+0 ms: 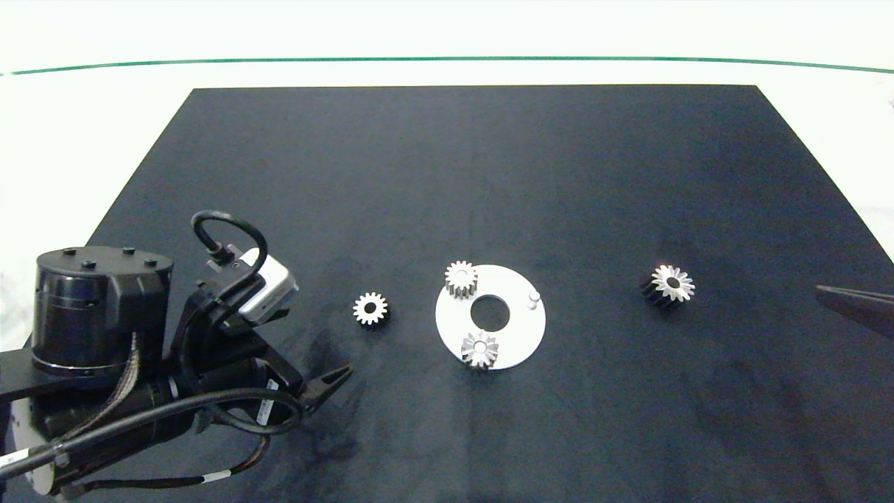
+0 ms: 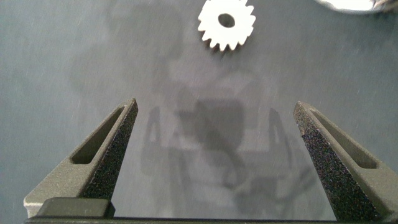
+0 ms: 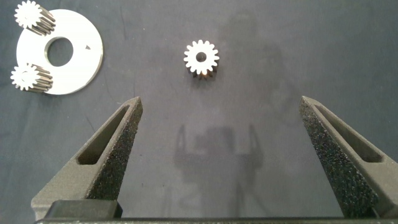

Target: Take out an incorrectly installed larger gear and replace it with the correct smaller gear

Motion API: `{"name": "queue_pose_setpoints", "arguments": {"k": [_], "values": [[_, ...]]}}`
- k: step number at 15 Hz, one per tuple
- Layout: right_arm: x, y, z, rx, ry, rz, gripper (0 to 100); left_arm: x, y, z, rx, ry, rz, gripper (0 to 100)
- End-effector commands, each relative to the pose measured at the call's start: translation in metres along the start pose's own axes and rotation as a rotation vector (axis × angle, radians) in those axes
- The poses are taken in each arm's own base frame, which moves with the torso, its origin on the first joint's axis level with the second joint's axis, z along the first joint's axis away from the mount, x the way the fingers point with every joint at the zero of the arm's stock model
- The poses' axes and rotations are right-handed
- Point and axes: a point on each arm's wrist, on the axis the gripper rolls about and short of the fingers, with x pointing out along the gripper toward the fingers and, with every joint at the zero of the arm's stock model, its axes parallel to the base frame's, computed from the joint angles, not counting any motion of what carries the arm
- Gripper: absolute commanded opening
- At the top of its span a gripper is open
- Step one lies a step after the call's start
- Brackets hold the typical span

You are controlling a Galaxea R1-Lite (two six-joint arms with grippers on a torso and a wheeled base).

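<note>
Larger gear [image 1: 668, 283], silver with pointed star teeth, lies on black cloth [image 1: 447, 175]; both tools gape, empty

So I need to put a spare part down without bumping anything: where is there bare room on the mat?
The far half of the black mat is bare, as is the stretch between the round plate and the larger gear. It is crowded at the plate, with two gears, a pin, and the smaller gear beside it, near the open left gripper.

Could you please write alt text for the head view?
A round metal plate on a dark mat carries two gears and a bare peg; loose gears lie either side. The left claw hovers open nearby.
</note>
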Motion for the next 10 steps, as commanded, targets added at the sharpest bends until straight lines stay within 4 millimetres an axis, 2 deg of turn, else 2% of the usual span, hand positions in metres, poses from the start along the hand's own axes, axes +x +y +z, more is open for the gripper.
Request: {"name": "queue_pose_setpoints", "arguments": {"k": [1, 5, 10], "values": [[-0.001, 0.0, -0.002, -0.001, 0.003, 0.002, 100, 0.02, -0.005, 0.009, 0.023, 0.01, -0.019, 100], [-0.001, 0.001, -0.006, -0.001, 0.009, 0.015, 100, 0.045, -0.004, 0.014, 0.042, -0.005, 0.027, 100], [0.0, 0.001, -0.008, -0.001, 0.016, 0.026, 100, 0.057, -0.007, 0.016, 0.052, 0.01, 0.03, 100]]}}
